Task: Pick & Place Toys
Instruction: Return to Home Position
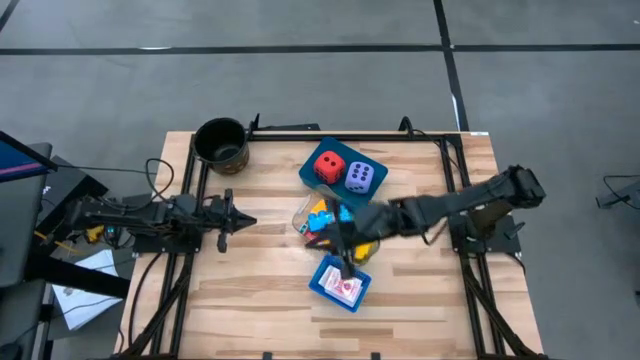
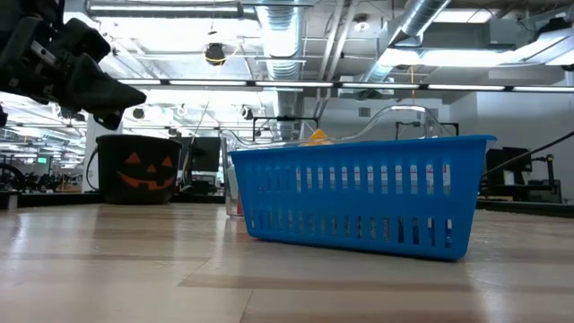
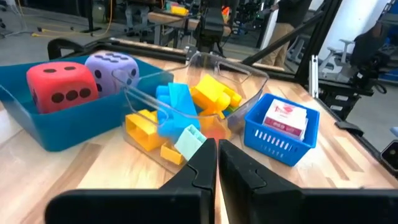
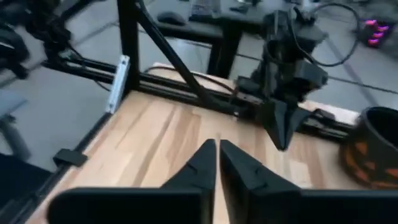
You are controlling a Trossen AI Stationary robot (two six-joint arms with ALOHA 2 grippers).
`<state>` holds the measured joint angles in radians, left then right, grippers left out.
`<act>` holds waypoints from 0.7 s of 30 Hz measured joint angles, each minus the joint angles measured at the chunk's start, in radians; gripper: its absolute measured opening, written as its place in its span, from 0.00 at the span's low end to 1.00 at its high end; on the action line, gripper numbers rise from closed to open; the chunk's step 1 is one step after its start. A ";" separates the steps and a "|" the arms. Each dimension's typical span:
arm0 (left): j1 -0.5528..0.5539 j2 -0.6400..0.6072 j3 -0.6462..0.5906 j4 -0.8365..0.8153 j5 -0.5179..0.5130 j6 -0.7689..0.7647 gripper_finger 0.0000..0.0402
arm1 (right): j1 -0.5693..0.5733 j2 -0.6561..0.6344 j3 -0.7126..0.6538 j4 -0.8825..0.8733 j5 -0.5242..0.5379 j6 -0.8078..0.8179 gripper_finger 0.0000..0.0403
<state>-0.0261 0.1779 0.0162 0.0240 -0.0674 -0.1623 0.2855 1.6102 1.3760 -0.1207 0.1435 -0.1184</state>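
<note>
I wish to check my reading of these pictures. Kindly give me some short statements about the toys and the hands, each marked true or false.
1. The red die and the lavender die lie in a blue tray. True.
2. The bricks lie in the clear bin. True.
3. The cards lie with the bricks. False: they lie in a small blue basket beside the bin.
4. The left hand holds a brick. False: it is shut with nothing between its fingers.
5. The right hand is shut. True.
</note>
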 joint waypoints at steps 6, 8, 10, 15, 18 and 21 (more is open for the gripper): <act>0.000 0.039 0.000 0.000 0.000 0.000 0.03 | -0.141 -0.015 -0.079 -0.007 -0.209 0.011 0.03; 0.000 0.049 0.000 0.000 0.001 0.000 0.03 | -0.177 -0.056 -0.139 0.002 -0.283 0.021 0.01; 0.000 0.059 0.000 0.000 0.000 0.000 0.03 | -0.204 -0.142 -0.227 0.043 -0.322 0.038 0.01; 0.000 0.073 0.000 0.000 0.001 0.000 0.04 | -0.245 -0.484 -0.530 0.208 -0.325 0.102 0.00; 0.000 0.080 0.000 0.001 0.001 0.000 0.04 | -0.246 -0.734 -0.706 0.244 -0.262 0.119 0.00; 0.000 0.082 0.000 0.000 0.001 0.000 0.03 | -0.226 -0.962 -0.854 0.235 -0.168 0.119 0.00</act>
<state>-0.0261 0.2600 0.0162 0.0243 -0.0662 -0.1627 0.0592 0.6486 0.5217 0.1148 -0.0243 0.0010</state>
